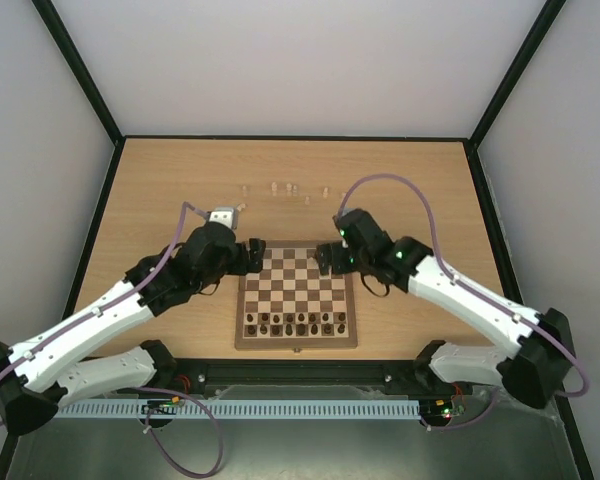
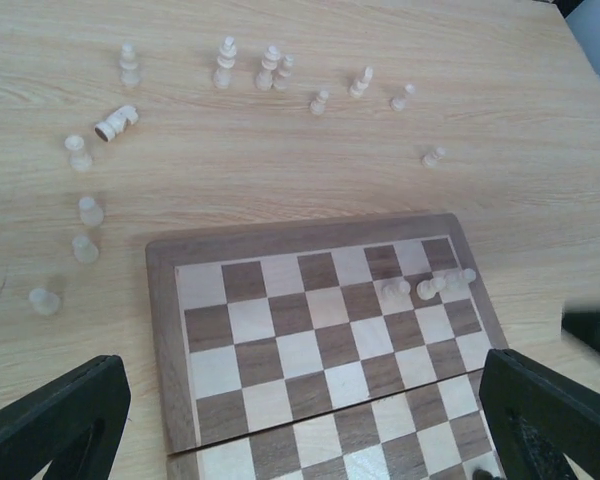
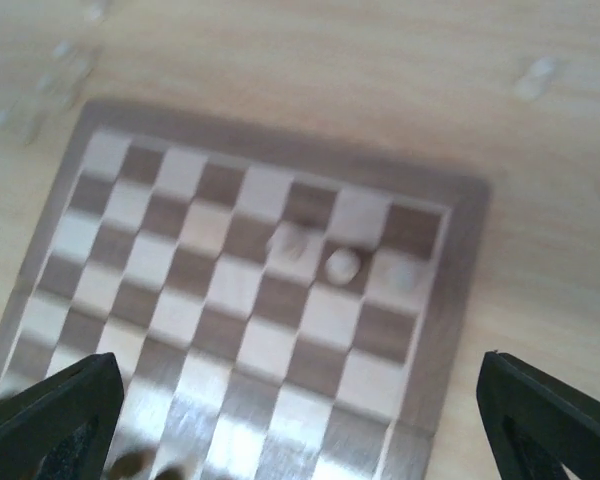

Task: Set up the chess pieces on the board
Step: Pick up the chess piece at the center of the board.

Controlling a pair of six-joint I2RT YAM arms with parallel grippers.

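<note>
Wood-grain counter, pale, under everything.

Left side: left arm, white links rising from the near-left corner, bent at the elbow, black wrist angled toward the far-left corner of the board. Left gripper poised just above that corner, spread wide with nothing between the fingers; in the left wrist view only the two black fingertips, one in each bottom corner, either side of the left gripper.

Beyond and left of the board: cream chess pieces scattered on bare counter, most upright, one lying on its side. From above, the same cream chess pieces strung in a loose line well beyond the far edge.

On the board itself: dark chess pieces lined along the near rows. Three cream ones close together on the far-right squares; all of them blurred in the right wrist view.

Right side: right gripper above the far-right part of the board, likewise spread wide and empty, right gripper framed by black fingertips at both lower corners. Right arm mirroring the left, stretched from the near-right corner.
</note>
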